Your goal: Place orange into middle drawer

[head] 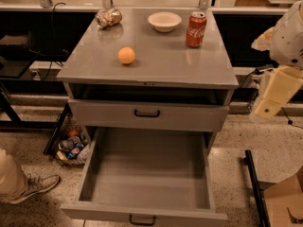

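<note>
The orange (126,56) sits on the grey cabinet top (156,65), left of centre and free of any hold. The middle drawer (147,174) is pulled wide open below and shows a bare grey floor, with its dark handle at the bottom edge. The drawer front above it (147,113) is shut. My gripper (276,94) hangs at the right edge of the view, beside the cabinet and higher than its top, far from the orange. It holds nothing that I can see.
A red Coca-Cola can (195,29), a white bowl (164,21) and a can lying on its side are at the back of the cabinet top. A wire basket of litter (71,148) is left of the cabinet. A person's shoe (33,186) is at the lower left.
</note>
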